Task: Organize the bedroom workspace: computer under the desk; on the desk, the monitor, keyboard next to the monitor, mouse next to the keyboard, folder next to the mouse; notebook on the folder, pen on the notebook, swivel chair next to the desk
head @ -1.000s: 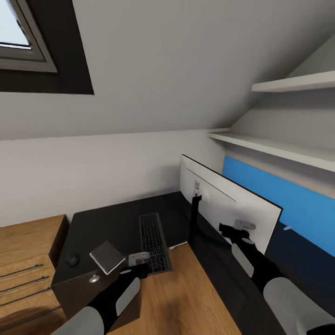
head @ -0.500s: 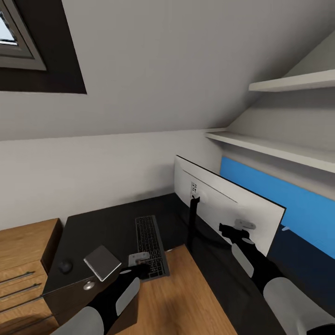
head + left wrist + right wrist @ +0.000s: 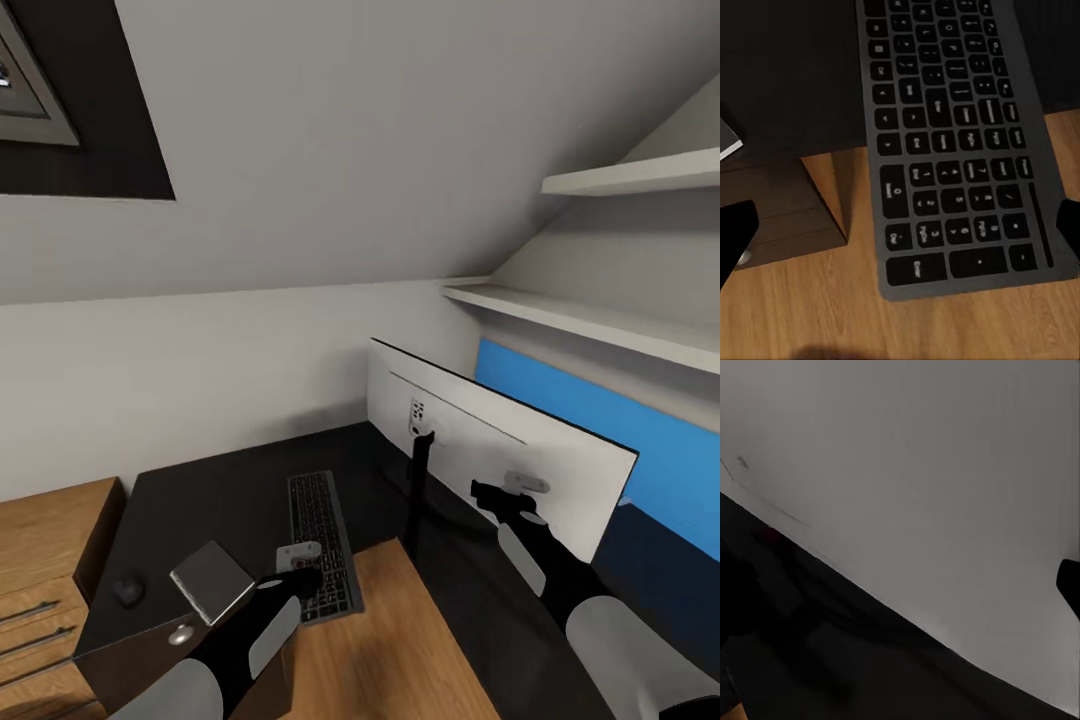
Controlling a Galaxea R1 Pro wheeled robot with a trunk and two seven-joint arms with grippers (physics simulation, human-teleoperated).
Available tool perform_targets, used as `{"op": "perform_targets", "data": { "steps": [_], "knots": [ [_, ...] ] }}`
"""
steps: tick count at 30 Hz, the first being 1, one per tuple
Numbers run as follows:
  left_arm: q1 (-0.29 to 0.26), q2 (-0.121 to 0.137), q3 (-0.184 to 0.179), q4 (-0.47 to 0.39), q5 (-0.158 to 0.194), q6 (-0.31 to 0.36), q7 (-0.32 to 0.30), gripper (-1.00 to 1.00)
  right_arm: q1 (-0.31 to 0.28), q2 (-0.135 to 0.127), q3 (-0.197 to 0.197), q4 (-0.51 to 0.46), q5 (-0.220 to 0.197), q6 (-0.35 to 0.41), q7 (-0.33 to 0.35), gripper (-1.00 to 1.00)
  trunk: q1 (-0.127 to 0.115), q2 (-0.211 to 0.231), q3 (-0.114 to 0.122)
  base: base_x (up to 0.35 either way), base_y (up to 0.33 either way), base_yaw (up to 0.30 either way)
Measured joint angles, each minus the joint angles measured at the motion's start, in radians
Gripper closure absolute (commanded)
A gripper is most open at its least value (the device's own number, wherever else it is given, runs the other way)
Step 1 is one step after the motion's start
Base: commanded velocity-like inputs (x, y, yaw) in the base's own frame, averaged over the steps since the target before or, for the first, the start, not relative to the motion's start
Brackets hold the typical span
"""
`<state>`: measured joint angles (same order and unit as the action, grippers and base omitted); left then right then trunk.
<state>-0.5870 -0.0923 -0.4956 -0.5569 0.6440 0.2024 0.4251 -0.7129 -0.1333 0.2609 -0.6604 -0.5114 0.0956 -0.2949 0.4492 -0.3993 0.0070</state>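
My left gripper (image 3: 297, 562) hung just above the near end of the keyboard (image 3: 322, 541), and from the wrist camera I saw a dark finger (image 3: 735, 240) at one side and the other at the far side, well apart, so the jaws stood spread with nothing between them. The keyboard (image 3: 952, 142) lay straight ahead of that gripper, its long axis running away from me toward the wall, its near short end jutting out past the black edge of the desk (image 3: 230, 495) over wood. I judged that the coming move turned on this: the keyboard stretched lengthwise along my reach, so I could only close across its narrow width, and my left arm was plainly the nearer one for it. Just to the left of the gripper a small grey notebook (image 3: 211, 581) lay near the desk's corner, and a little beyond it a small dark lump that I took for the mouse (image 3: 127, 588). My right gripper (image 3: 500, 497) was held up close behind the white back of the monitor (image 3: 500, 450); whether it was spread or pressed together I could not tell, as only one dark fingertip (image 3: 1069, 581) showed at the edge of its wrist view. The monitor stood on the desk on its thin stand, beside the keyboard's far half, screen turned away from me toward the blue panel (image 3: 640, 440) behind.
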Motion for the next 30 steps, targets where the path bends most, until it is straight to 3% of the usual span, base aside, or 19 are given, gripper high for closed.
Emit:
{"op": "perform_targets", "data": {
  "steps": [21,30],
  "knots": [
    [0.000,0.000,-0.002,0.003,0.002,0.000,-0.001,-1.00,0.000,-0.001,0.000,0.013,0.000,0.000,0.001,-1.00,0.000,0.000,0.000,0.138,-0.079,0.000],
    [0.000,-0.001,-0.001,0.003,0.002,0.000,-0.001,-1.00,0.000,-0.001,-0.001,0.013,-0.001,0.000,0.001,-1.00,0.000,0.000,0.000,0.028,-0.028,0.000]
  ]
}}
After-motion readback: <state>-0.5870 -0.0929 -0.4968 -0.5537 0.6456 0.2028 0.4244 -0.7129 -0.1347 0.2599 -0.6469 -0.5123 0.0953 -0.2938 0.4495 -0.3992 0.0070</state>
